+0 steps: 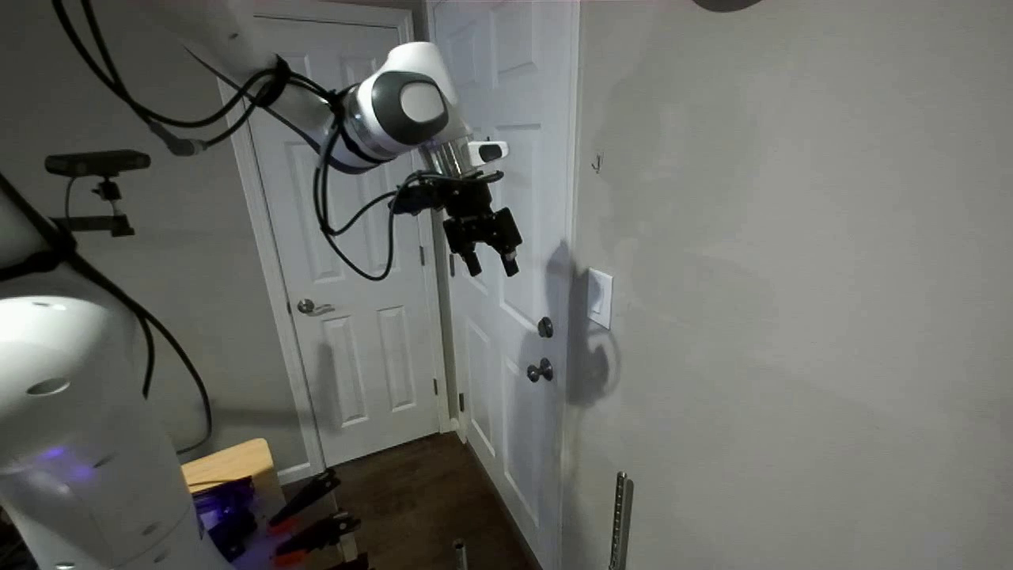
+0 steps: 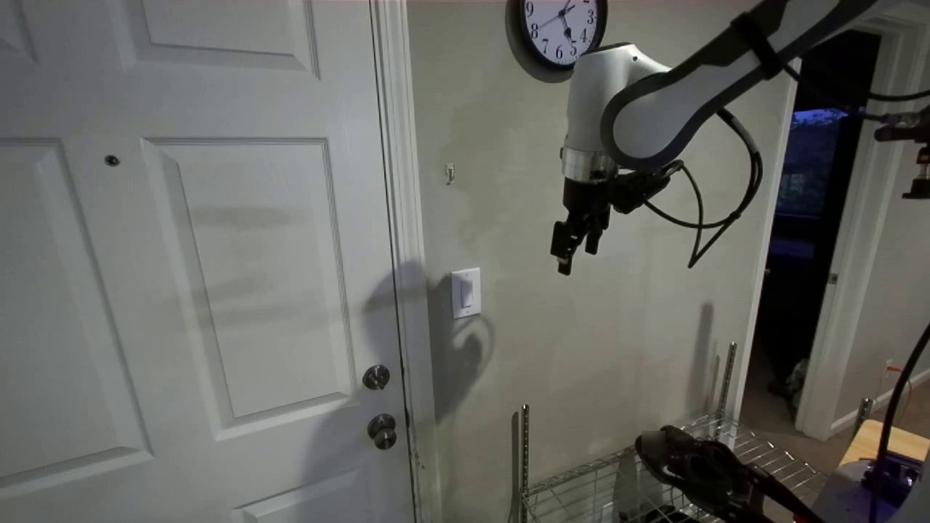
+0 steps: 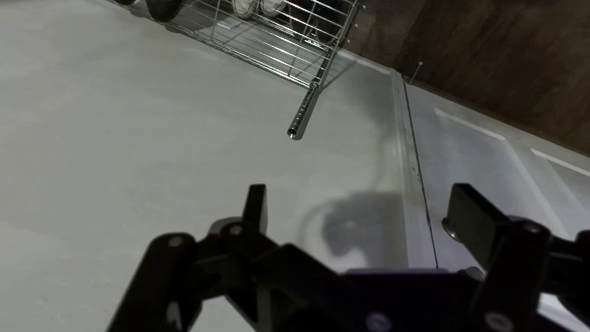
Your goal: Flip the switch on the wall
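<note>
Switch (image 2: 466, 293), on wall (image 2: 654, 327), in an exterior view. Relative to switch: door (image 2: 269, 283), left; knob (image 2: 382, 431), lower left, on door; hook (image 2: 450, 173), above; clock (image 2: 563, 31), upper right; gripper (image 2: 578, 257), right, before wall; wire rack (image 2: 567, 476), lower right; doorway (image 2: 810, 240), far right.

Looks like a home, likely an entryway. Going off the white panelled door (image 2: 254, 290) with peephole (image 2: 111, 160), deadbolt (image 2: 376, 377) and round knob (image 2: 381, 431) in an exterior view. Also another panelled door (image 1: 370, 340) with lever handle (image 1: 309, 306), dark wood-look floor (image 1: 411, 507), numbered wall clock (image 2: 563, 30), small hook (image 2: 450, 173) and white switch plate (image 2: 466, 293) on a pale painted wall (image 1: 791, 277). In the wrist view, a wire rack (image 3: 276, 72) with apparent shoes (image 3: 244, 7). Plus an open doorway (image 2: 817, 240), dim beyond.
</note>
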Tool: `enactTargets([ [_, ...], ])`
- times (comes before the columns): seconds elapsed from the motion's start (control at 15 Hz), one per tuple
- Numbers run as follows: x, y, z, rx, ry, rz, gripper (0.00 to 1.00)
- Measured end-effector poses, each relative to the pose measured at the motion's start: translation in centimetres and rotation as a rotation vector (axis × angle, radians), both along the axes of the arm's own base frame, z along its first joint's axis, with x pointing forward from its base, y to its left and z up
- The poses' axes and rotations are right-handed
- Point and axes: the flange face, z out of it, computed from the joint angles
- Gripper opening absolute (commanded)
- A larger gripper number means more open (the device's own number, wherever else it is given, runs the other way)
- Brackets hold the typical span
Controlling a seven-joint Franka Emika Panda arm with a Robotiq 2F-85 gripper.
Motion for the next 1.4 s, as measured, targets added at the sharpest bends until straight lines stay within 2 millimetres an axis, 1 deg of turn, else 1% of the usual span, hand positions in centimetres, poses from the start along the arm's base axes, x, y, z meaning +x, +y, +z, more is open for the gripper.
enactTargets([
  [0.2,1.7,-0.4,-1.0,0.04,-0.049,-0.038,1.0],
  [0.6,5.5,-0.3,-2.8,0.114,-0.203,-0.144,1.0],
  [0.67,6.0,-0.4,-3.2,0.129,-0.223,-0.168,0.75],
  [0.73,6.4,-0.4,-3.6,0.142,-0.238,-0.188,0.73],
  [0.8,6.9,-0.3,-4.0,0.156,-0.252,-0.202,0.67],
  [1.13,8.5,0.8,-6.2,0.2,-0.292,-0.232,0.34],
  [1.4,9.7,1.3,-7.5,0.205,-0.307,-0.239,0.07],
])
